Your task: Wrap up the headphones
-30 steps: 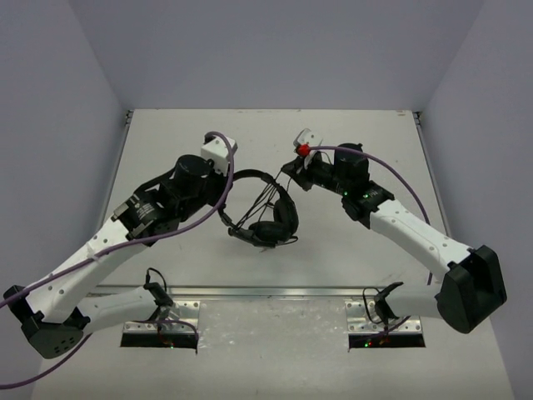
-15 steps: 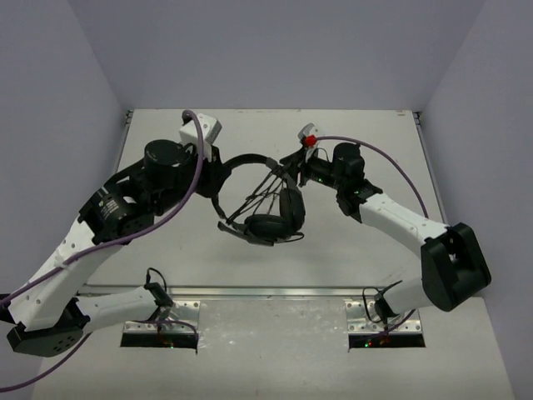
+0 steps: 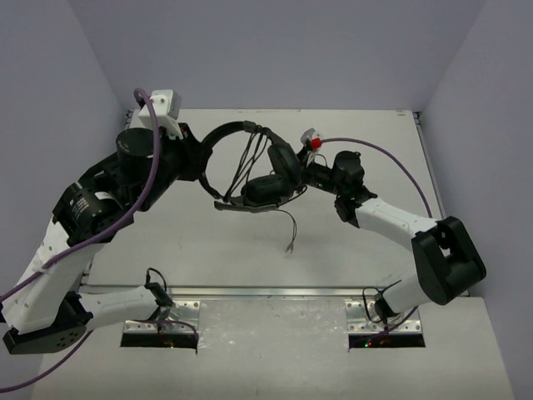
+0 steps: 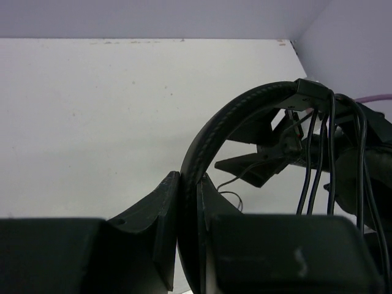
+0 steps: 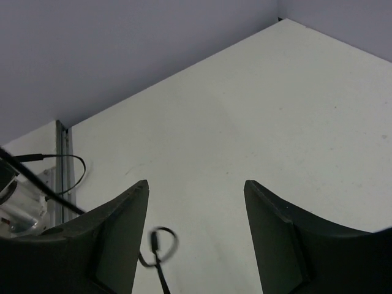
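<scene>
**Desk:** Overhead first. What's around it?

**Me:** My left gripper (image 3: 202, 160) is clamped on the arched band of the black over-ear headphones (image 3: 268, 185), which I'm holding over the far middle of the white table (image 3: 375, 250). The thin black cable (image 3: 291, 237) runs in several strands between band and earcups, and its free end trails toward the near side. My right gripper (image 3: 301, 177) sits just beside the earcups, which hide its fingers. A thick purple robot cable (image 3: 133, 200) drapes over my left arm.

**Desk:** Left wrist?

**Me:** The fingers (image 4: 162, 208) are pinched on the padded band of the headphones (image 4: 239, 110). Cable (image 4: 317, 165) strands cross on the right. The dark shapes behind them are hard to make out.

**Desk:** Right wrist?

**Me:** My right gripper (image 5: 196, 193) has its fingers well apart and grips nothing. Low in the gap lies a blurred loop of cable (image 5: 160, 240), and I can't tell whether it's the plug end. A metal rail (image 5: 60, 159) edges the table (image 5: 257, 110) on the left.
</scene>
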Robot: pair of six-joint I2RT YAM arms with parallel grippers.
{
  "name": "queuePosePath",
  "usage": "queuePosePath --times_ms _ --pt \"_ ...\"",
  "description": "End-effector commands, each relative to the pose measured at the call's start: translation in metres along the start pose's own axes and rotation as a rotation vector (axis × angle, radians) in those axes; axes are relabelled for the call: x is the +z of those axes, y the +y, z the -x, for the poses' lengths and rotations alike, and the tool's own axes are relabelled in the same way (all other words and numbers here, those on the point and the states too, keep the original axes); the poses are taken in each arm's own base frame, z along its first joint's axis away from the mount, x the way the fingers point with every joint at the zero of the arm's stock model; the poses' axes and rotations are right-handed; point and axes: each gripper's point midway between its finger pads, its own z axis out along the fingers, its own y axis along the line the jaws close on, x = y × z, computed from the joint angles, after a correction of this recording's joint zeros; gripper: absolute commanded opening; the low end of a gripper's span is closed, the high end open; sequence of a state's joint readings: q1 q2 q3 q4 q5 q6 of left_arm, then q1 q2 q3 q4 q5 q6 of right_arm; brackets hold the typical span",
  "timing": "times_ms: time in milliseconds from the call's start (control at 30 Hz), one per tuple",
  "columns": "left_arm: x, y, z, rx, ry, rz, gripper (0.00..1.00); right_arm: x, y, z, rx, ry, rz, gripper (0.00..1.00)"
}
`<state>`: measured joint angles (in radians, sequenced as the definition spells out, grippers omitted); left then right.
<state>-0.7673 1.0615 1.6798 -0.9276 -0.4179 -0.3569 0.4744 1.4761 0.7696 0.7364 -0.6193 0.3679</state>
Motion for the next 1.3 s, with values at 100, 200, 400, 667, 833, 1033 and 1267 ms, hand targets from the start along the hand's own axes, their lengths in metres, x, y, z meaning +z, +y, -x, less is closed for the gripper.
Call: queuePosePath --times_ms 100,200,400,667,833,1033,1267 --pt "-0.012 -0.006 0.039 -0.163 -0.139 -0.006 0.0 -0.016 -0.034 0.005 0.078 -0.049 -0.258 0.68" --pt "-0.013 -0.008 0.043 -0.184 -0.156 -0.018 0.0 -0.035 -0.062 0.005 0.104 -0.049 -0.449 0.7" --pt "-0.016 -0.005 0.05 -0.217 -0.185 -0.008 0.0 -0.031 0.015 0.017 0.035 -0.087 0.015 0.99" --pt "-0.022 -0.003 0.055 -0.274 -0.211 -0.005 0.0 -0.027 0.042 0.038 0.048 -0.168 0.172 0.99" --pt "-0.02 -0.001 0.053 -0.304 -0.214 0.007 0.0 0.001 0.05 0.053 0.061 -0.181 0.209 0.97" --pt "-0.017 -0.009 0.053 -0.321 -0.198 -0.024 0.0 0.026 0.018 0.064 0.019 -0.218 -0.003 0.92" --pt "-0.011 -0.001 0.057 -0.364 -0.238 0.033 0.0 0.051 0.059 0.056 0.0 -0.198 0.168 0.02"
